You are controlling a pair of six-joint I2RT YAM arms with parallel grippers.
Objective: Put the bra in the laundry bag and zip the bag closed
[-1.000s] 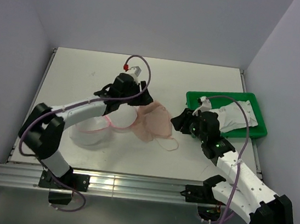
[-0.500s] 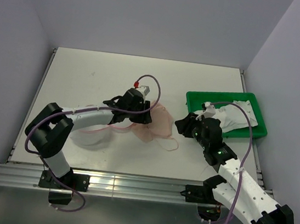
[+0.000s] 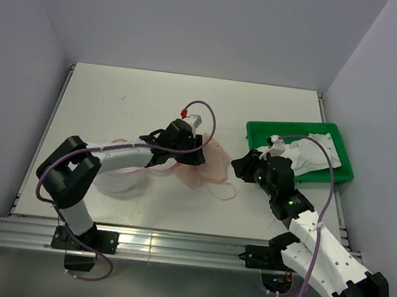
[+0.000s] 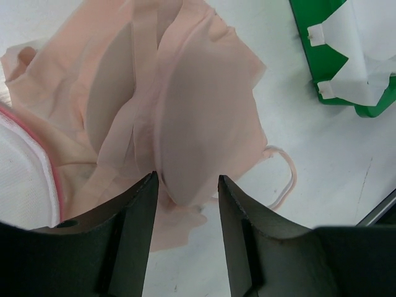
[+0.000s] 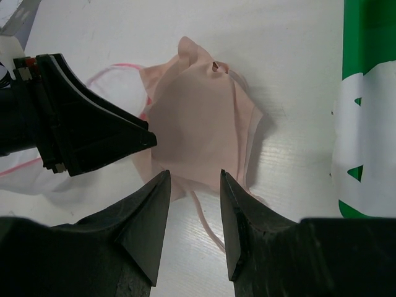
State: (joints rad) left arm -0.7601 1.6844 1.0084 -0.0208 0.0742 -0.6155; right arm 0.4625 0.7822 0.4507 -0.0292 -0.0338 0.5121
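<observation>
Between the left claw's [image 4: 187, 180] half-parted fingers lies the bra [image 4: 192, 117], ungripped; right claw [image 5: 195, 179] parted, empty, bra just ahead.

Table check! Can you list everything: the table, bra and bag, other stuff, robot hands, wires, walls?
Surface: white table.
Job's things: bra crumpled mid-table, outside the mesh bag at its left.
Clutter: green tray at right, white items inside.
Grippers: left gripper open, straddling a bra cup; right gripper open above the bra's edge.
Cables: purple cables looping over the table.
Surroundings: plain walls, metal rail in front.
</observation>
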